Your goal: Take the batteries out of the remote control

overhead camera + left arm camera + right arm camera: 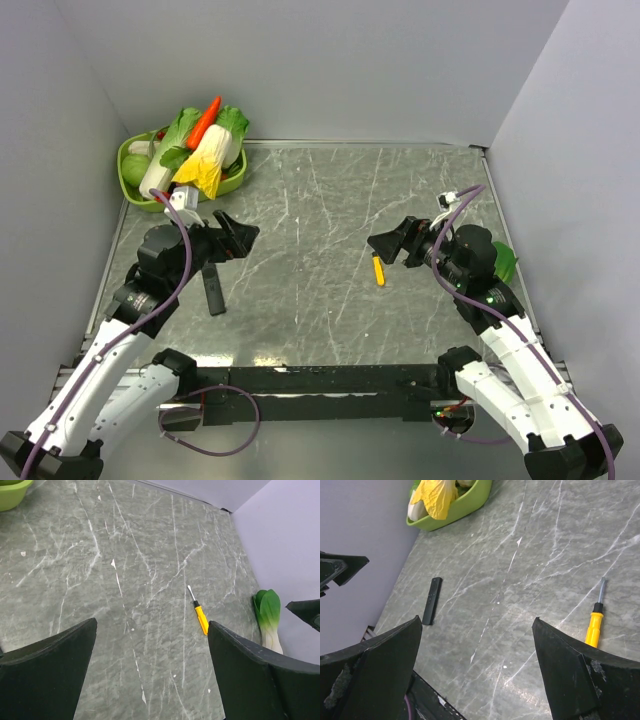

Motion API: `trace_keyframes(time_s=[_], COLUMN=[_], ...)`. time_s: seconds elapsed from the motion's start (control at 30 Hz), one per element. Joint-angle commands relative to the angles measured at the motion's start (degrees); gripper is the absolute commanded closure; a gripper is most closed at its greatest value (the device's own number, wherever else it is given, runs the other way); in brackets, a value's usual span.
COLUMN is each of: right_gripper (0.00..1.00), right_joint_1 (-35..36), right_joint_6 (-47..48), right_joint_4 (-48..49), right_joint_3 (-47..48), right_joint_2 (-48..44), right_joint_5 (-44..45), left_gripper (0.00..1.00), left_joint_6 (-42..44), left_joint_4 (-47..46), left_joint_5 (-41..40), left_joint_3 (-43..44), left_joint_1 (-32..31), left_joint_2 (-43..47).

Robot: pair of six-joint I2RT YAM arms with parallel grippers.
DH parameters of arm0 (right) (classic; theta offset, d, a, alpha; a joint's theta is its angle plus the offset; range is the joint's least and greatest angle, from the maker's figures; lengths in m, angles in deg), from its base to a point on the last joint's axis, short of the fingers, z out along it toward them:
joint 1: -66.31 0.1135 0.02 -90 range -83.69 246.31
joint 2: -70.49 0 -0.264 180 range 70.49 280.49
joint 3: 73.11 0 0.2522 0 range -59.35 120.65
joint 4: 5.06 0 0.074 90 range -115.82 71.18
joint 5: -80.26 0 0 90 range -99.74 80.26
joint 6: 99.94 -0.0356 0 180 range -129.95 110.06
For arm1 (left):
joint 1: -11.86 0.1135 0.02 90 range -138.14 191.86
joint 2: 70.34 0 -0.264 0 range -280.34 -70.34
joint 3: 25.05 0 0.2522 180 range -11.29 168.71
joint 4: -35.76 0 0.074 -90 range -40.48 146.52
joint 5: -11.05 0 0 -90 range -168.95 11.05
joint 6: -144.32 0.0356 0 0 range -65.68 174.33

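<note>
Left pincer (152,625) and right pincer (477,620) gape wide, empty — remote control (212,290) lies flat, lengthwise near-to-far.

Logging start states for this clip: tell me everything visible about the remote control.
The remote control is a slim, flat black bar, seemingly matte plastic, with small buttons faintly visible on its upper face. It lies flat on the grey marbled table, at the left side, one end pointing roughly toward the green basket. It looks closed; no batteries or loose cover show. Nothing touches it: the open left gripper hangs nearby, clear of it.
</note>
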Motion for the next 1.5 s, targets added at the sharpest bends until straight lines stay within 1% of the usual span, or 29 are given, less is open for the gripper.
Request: trace_keyframes(time_s=[0.0, 0.03, 0.17, 0.2, 0.3, 0.33, 0.4, 0.43, 0.47, 0.5, 0.57, 0.6, 0.63, 0.67, 0.7, 0.73, 0.83, 0.87, 0.93, 1.07, 1.13, 1.3, 1.47], right_gripper=[0.00, 0.00, 0.00, 0.00, 0.00, 0.00, 0.00, 0.00, 0.00, 0.00, 0.00, 0.00, 0.00, 0.00, 0.00, 0.00, 0.00, 0.00, 0.00, 0.00, 0.00, 0.00, 0.00], right_joint_1=[-0.17, -0.17, -0.26, -0.35, -0.26, -0.26, -0.26, -0.17, -0.26, -0.26, -0.35, -0.26, -0.26, -0.26, -0.26, -0.26, -0.26, -0.26, -0.26, -0.26, -0.26, -0.26, -0.26], right_joint_6=[-0.66, -0.66, 0.05, 0.31, 0.57, 0.66, 1.01, 1.19, 1.45, 1.71, 1.98, 2.24, 2.50, 2.59, 2.68, 2.77, 2.33, 2.33, 2.24, 2.59, 2.95, 4.00, 4.00], right_joint_4=[2.12, 2.12, 1.51, 1.16, 0.89, 0.72, 0.54, -0.16, -0.42, -0.69, -0.52, -0.43, -0.34, -0.34, -0.34, -0.51, -1.13, -1.30, -1.48, -1.48, -1.48, -3.15, -3.06], right_joint_3=[0.93, 0.93, 0.67, 0.76, 0.93, 0.93, 0.84, 0.84, 0.67, 0.49, -0.47, -0.91, -1.35, -1.61, -1.70, -1.79, -1.18, -1.00, -0.74, -0.56, -0.56, 0.23, -0.12], right_joint_2=[-0.94, -1.03, -1.55, -1.64, -2.17, -2.43, -3.13, -3.31, -3.66, -4.53, -5.68, -6.73, -7.26, -8.05, -8.32, -8.58, -8.94, -8.94, -9.11, -9.38, -9.55, -9.38, -10.25], right_joint_5=[-0.46, -0.55, -0.02, 0.07, 0.33, 0.25, -0.63, -0.72, -0.98, -0.81, -0.46, -0.46, -0.37, -0.20, -0.11, -0.02, 0.33, -0.02, -0.54, -0.63, -0.63, -0.37, -0.37], left_gripper=[0.03, 0.03, 0.03, 0.03, 0.03, 0.03, 0.03, 0.03, 0.03, 0.03, 0.03, 0.03, 0.03, 0.02, 0.01, 0.01, 0.03, 0.03, 0.03, 0.05, 0.07, 0.14, 0.17], left_joint_6=[-0.52, -0.61, -1.48, -2.53, -5.51, -6.14, -7.02, -7.11, -7.20, -7.55, -8.34, -9.04, -9.57, -10.53, -11.15, -11.94, -15.01, -16.24, -17.13, -17.13, -17.48, -20.47, -21.70], left_joint_4=[-0.72, -0.54, 1.56, 3.40, 7.00, 10.32, 13.59, 17.35, 19.04, 21.15, 24.41, 24.51, 24.25, 22.42, 21.27, 20.04, 19.50, 20.54, 20.90, 19.94, 19.41, 19.41, 20.02], left_joint_5=[-0.99, -0.99, -6.96, -10.19, -14.78, -16.97, -17.69, -18.13, -18.39, -18.66, -17.00, -15.51, -14.02, -10.61, -9.36, -8.47, -9.77, -12.31, -13.99, -12.07, -12.42, -14.88, -17.69], left_joint_3=[0.20, 0.20, 0.47, 0.73, 1.87, 2.40, 4.33, 5.81, 6.44, 6.97, 7.24, 6.71, 4.88, 3.64, 2.33, 0.23, -0.68, -0.59, -0.50, -0.76, -1.29, -1.64, -0.15], left_joint_1=[0.06, 0.06, 0.06, 0.06, 0.15, 0.32, 1.63, 2.34, 3.22, 5.57, 8.92, 12.59, 14.28, 15.69, 17.44, 17.81, 17.99, 17.90, 17.99, 17.90, 17.64, 15.62, 12.19], left_joint_2=[0.04, -0.05, -1.80, -2.33, -5.66, -6.72, -10.76, -12.25, -15.49, -17.26, -21.29, -22.28, -22.98, -23.86, -24.30, -25.18, -27.37, -28.86, -30.54, -32.39, -33.35, -35.90, -40.82])
